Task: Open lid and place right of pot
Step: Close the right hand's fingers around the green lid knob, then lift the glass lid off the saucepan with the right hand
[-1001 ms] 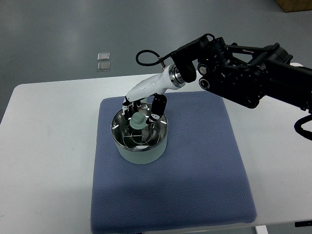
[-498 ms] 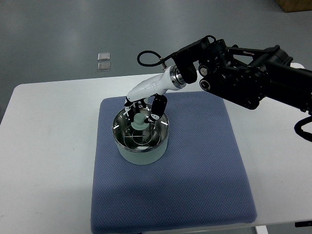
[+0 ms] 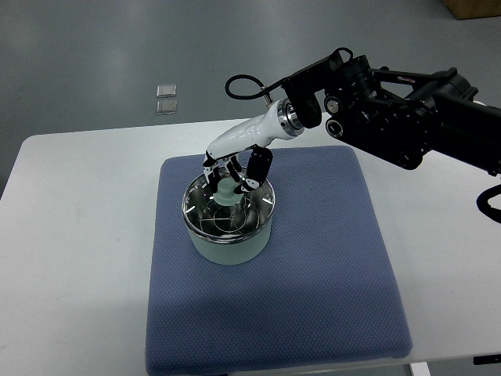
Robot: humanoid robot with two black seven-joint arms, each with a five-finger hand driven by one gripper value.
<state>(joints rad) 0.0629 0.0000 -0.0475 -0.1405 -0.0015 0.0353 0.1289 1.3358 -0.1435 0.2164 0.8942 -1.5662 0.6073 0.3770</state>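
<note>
The clear glass lid with a pale green knob (image 3: pixel 224 193) sits on the round pale-green metal pot (image 3: pixel 228 223), which stands on the blue textured mat (image 3: pixel 313 266). The right hand (image 3: pixel 233 178) is above the pot, fingers (image 3: pixel 253 174) curled closely around the knob.

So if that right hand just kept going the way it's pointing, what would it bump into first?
Most likely the knob of the lid: the right hand points down at it, fingers closing around it. Actual contact is unclear from above.
</note>
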